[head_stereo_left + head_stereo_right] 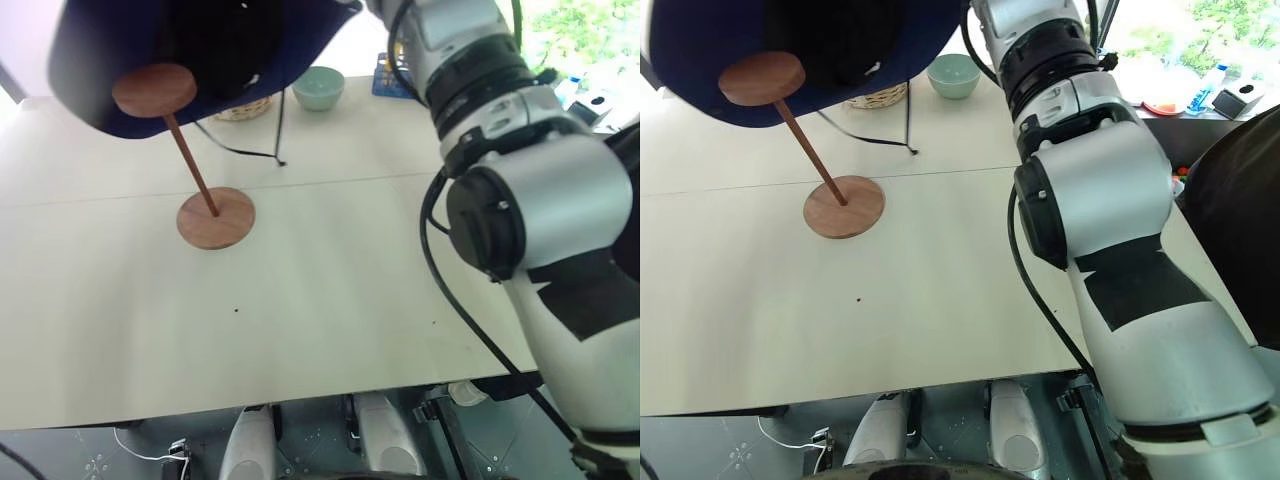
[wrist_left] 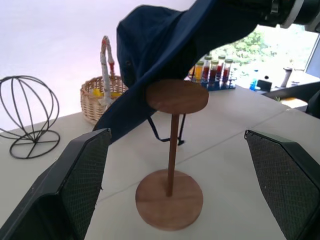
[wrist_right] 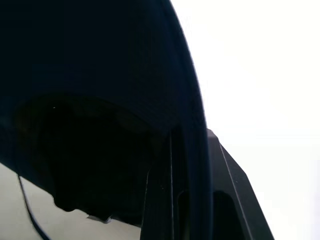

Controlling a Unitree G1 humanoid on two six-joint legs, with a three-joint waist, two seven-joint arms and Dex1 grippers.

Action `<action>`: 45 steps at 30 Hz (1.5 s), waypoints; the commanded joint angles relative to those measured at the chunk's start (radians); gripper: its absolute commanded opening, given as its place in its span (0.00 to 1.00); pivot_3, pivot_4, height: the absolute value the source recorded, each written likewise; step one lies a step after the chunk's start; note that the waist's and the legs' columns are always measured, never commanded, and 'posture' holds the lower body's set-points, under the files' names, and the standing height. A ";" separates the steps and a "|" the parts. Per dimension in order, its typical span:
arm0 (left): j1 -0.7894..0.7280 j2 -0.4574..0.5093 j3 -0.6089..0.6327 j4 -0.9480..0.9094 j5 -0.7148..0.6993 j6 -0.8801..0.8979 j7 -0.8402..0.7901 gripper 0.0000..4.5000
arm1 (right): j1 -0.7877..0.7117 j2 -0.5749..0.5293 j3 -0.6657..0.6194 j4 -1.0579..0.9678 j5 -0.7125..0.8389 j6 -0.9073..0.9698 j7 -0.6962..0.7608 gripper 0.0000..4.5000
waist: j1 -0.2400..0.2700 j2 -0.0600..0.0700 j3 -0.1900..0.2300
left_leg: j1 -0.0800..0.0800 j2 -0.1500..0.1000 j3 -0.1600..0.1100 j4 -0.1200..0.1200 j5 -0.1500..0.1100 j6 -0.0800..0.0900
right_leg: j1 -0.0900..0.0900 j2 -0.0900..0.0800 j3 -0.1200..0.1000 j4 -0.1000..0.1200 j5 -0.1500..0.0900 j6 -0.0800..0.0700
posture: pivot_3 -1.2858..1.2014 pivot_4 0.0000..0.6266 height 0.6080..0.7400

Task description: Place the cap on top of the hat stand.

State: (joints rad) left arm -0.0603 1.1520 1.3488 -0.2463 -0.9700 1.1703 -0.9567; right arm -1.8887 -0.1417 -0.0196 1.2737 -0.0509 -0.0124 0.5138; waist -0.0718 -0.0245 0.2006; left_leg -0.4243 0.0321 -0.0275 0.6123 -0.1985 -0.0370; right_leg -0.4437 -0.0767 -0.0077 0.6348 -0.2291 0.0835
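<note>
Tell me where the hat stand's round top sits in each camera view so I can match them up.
Left eye: hat stand top at upper left, in front of the cap.
Right eye: disc at upper left, likewise against the cap.
Left wrist: disc centre, under the cap's brim.
Right wrist: not identifiable; the cap covers most of it.
Shared landmark: the stand's round base.

Looking like a lab or robot test room. A big pale table (image 1: pixel 330 290) is carrying staged props: a rack of test tubes (image 2: pixel 214 75) holding coloured liquids, a wicker basket (image 2: pixel 99 95), a black wire ball frame (image 2: pixel 27 115), a pale green bowl (image 1: pixel 318 87). Bright windows are showing greenery (image 1: pixel 1230 25) behind. Loose cables (image 1: pixel 140 450) are lying on the grey floor under the table edge.
</note>
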 commanded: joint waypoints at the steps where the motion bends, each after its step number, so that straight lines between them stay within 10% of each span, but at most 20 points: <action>1: 0.027 0.024 0.077 0.004 0.018 -0.010 -0.006 1.00 | -0.061 0.016 -0.030 -0.091 0.040 -0.047 0.006 0.01 | 0.001 0.000 0.000 | 0.000 0.000 0.000 0.000 0.000 0.000 | 0.000 0.000 0.000 0.000 0.000 0.000 | 0.52 0.24 1.00; 26: -0.087 0.154 0.011 0.128 0.003 0.008 0.001 1.00 | 0.709 0.077 0.163 -0.991 -0.018 -0.224 -0.055 0.01 | 0.001 -0.003 -0.002 | 0.007 0.001 -0.001 0.001 0.002 -0.003 | 0.000 0.001 0.000 0.013 0.000 -0.004 | 0.52 0.24 1.00; 45: -0.192 0.196 -0.173 0.194 0.015 -0.039 -0.021 1.00 | 1.151 0.019 0.257 -1.033 -0.272 -0.589 -0.306 0.01 | 0.003 -0.004 -0.002 | 0.011 0.001 0.000 0.001 0.003 -0.004 | 0.004 0.001 0.002 0.012 -0.001 -0.006 | 0.52 0.24 1.00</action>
State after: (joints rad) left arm -0.2370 1.3120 1.1747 -0.0545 -0.9608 1.1495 -0.9667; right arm -0.7233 -0.1136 0.2361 0.2777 -0.2981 -0.5527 0.2384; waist -0.0687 -0.0287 0.1985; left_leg -0.4137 0.0326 -0.0273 0.6137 -0.1959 -0.0407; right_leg -0.4398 -0.0753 -0.0055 0.6468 -0.2305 0.0777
